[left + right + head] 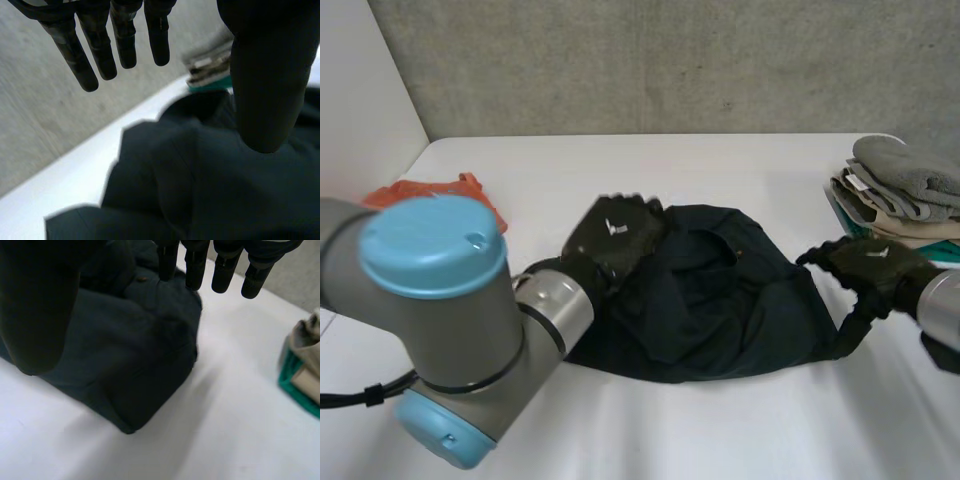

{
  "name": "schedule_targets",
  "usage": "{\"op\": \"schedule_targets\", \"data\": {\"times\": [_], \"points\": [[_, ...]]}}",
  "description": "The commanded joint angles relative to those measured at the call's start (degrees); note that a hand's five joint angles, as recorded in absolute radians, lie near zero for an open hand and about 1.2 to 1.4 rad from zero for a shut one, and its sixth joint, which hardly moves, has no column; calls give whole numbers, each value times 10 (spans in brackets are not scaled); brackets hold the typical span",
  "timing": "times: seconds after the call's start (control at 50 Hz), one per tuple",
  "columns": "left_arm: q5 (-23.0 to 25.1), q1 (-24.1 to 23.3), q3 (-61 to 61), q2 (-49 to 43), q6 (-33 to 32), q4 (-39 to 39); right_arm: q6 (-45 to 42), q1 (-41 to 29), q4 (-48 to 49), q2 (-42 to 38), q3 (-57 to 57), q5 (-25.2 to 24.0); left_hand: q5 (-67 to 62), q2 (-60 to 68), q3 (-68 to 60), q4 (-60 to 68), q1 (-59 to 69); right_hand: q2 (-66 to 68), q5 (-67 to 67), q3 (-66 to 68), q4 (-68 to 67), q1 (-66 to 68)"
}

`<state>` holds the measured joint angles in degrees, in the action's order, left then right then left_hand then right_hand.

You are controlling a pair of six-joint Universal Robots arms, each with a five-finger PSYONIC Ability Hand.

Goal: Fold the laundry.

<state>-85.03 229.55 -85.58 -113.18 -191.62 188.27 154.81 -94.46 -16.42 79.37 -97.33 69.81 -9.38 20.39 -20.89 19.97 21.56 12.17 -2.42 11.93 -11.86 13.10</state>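
Observation:
A dark navy garment lies crumpled in the middle of the white table. My left hand hovers over its left upper edge. In the left wrist view its fingers are straight and spread from the thumb, open, with the garment under the palm and nothing held. My right hand is at the garment's right edge. Its fingers are straight too, with their tips over the bunched cloth, open.
An orange cloth lies at the table's left, behind my left arm. A stack of folded grey and beige cloths on something teal stands at the back right, close beside my right hand; the stack is also in the right wrist view.

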Motion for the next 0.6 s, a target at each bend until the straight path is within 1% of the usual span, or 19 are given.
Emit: {"op": "schedule_targets", "data": {"times": [0.02,0.04,0.06,0.08,0.1,0.14,0.16,0.2,0.24,0.28,0.3,0.34,0.36,0.38,0.42,0.44,0.5,0.54,0.6], "points": [[-7,-20,19,-84,-87,-2,49,-28,126,-84,-50,2,-101,91,-86,95,79,6,-3,8,-9,-4],[-8,-21,22,-90,-92,-2,49,-37,136,-92,-50,2,-145,135,-130,139,123,68,-65,70,-71,58],[-10,-24,32,-104,-107,-1,47,-50,150,-103,-49,4,-404,394,-389,398,382,246,-244,249,-250,237],[-14,-24,37,-107,-111,1,46,-52,154,-105,-48,5,-531,521,-516,525,509,318,-316,321,-321,309],[-19,-24,40,-107,-111,2,46,-56,158,-106,-47,8,-605,595,-590,600,584,465,-463,468,-469,456],[-36,-21,44,-102,-111,3,45,-58,170,-106,-45,18,-606,596,-591,600,584,677,-675,680,-681,668],[-59,-19,47,-91,-110,3,45,-58,176,-104,-44,23,-606,596,-591,600,584,678,-676,681,-681,669],[-86,-18,47,-63,-110,5,41,-58,192,-91,-43,35,-606,596,-591,600,584,678,-676,681,-681,669],[-119,-12,45,-8,-104,13,32,-56,210,-42,-37,52,-606,596,-591,600,584,678,-676,681,-681,669],[-131,-5,41,26,-99,24,17,-56,213,1,-31,56,-606,596,-591,600,584,678,-676,681,-681,669],[-134,-1,40,44,-96,29,-3,-57,212,42,-24,55,-606,596,-591,600,584,678,-676,681,-681,669],[-135,16,37,99,-82,33,-25,-60,207,77,-8,55,-606,596,-591,600,584,678,-676,681,-681,669],[-135,22,37,118,-78,34,-44,-61,194,105,18,53,-606,596,-591,600,584,678,-676,681,-681,669],[-134,33,39,155,-70,34,-51,-61,185,117,34,53,-606,596,-591,600,584,678,-676,681,-681,669],[-134,40,44,188,-63,35,-58,-62,160,140,73,53,-606,596,-591,600,584,678,-676,681,-681,669],[-134,42,45,203,-61,36,-57,-63,129,153,122,53,-606,596,-591,600,584,678,-676,681,-681,669],[-135,50,63,249,-53,39,-57,-59,69,159,203,50,-606,596,-591,600,584,678,-676,681,-681,669],[-136,60,80,271,-47,39,-57,-60,6,156,284,39,-606,596,-591,600,584,678,-676,681,-681,669],[-136,69,102,278,-41,37,-57,-63,-60,135,369,25,-606,596,-591,600,584,678,-676,681,-681,669]]}}
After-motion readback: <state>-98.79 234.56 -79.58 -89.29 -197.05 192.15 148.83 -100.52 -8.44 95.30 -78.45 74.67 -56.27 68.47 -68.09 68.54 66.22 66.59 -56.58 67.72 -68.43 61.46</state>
